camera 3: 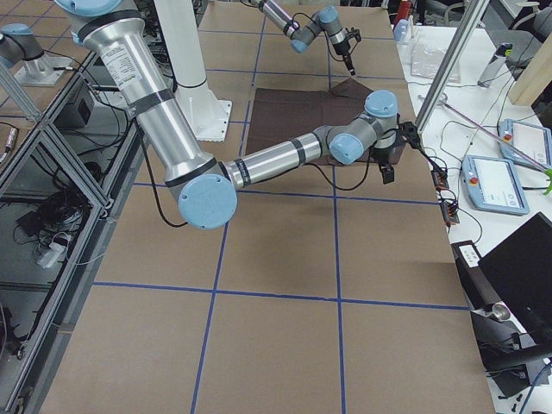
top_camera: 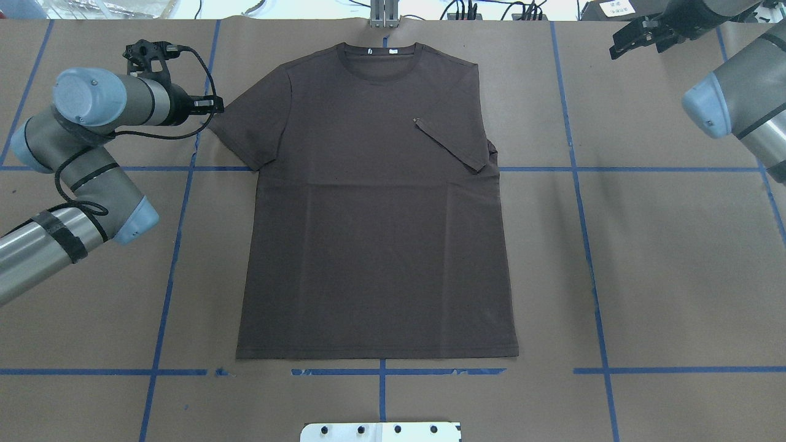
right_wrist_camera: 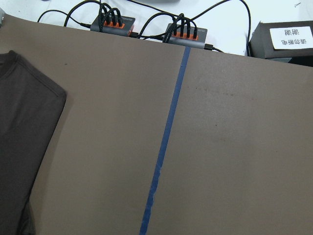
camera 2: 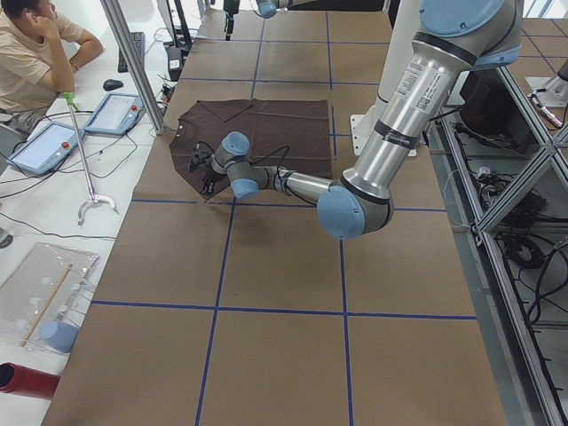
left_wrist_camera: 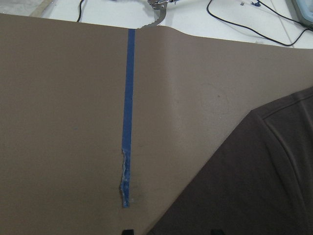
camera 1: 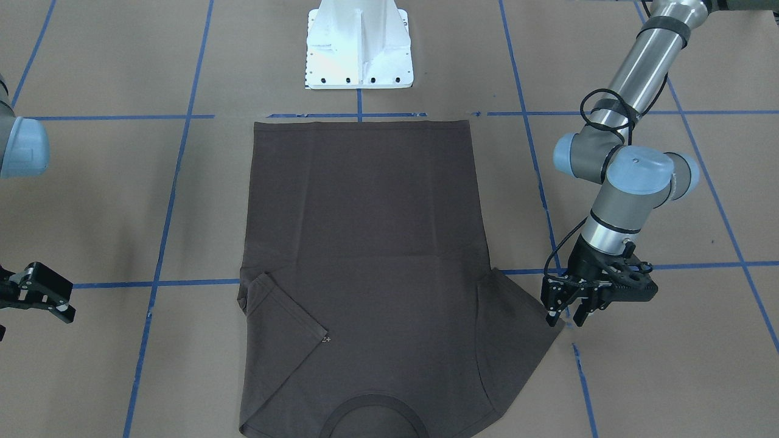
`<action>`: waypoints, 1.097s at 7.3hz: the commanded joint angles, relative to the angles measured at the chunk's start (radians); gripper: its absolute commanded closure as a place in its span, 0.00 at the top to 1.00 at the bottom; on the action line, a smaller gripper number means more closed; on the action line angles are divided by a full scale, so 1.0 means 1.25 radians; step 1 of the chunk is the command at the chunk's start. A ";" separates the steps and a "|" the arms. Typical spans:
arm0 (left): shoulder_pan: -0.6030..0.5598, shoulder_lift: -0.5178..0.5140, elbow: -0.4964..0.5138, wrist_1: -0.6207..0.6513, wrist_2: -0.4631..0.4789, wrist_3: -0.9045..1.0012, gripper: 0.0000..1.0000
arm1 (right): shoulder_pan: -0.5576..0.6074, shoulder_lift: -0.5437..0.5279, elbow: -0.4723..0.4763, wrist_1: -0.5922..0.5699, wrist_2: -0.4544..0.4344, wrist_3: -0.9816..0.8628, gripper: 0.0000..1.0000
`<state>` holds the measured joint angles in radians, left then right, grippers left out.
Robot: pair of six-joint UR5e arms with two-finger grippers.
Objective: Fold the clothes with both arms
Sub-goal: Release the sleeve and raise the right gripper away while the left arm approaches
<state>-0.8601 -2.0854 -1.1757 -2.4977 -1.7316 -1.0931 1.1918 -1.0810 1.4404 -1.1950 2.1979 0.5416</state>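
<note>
The dark brown-grey T-shirt lies flat on the table, front up, with its collar and white neck tag at the far edge. One sleeve is folded in over the chest; the other is spread out. My left gripper is open and low at the tip of the spread sleeve. In the left wrist view the sleeve edge runs between its two fingertips. My right gripper looks open and empty, off to the shirt's other side, and shows in the overhead view.
The white base pedestal stands just beyond the hem. Blue tape lines grid the brown paper. Cable hubs lie past the far table edge. An operator sits with tablets beside that edge.
</note>
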 commanded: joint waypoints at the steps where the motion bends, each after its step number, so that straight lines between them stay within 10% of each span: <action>1: 0.016 -0.008 0.025 -0.002 0.007 -0.005 0.56 | 0.000 -0.003 0.000 0.000 -0.001 0.001 1.00; 8: 0.018 -0.015 0.053 -0.003 0.019 -0.003 0.53 | 0.001 -0.010 0.000 0.000 -0.003 0.000 1.00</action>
<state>-0.8376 -2.1020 -1.1099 -2.5019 -1.7079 -1.0970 1.1921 -1.0924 1.4404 -1.1950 2.1936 0.5420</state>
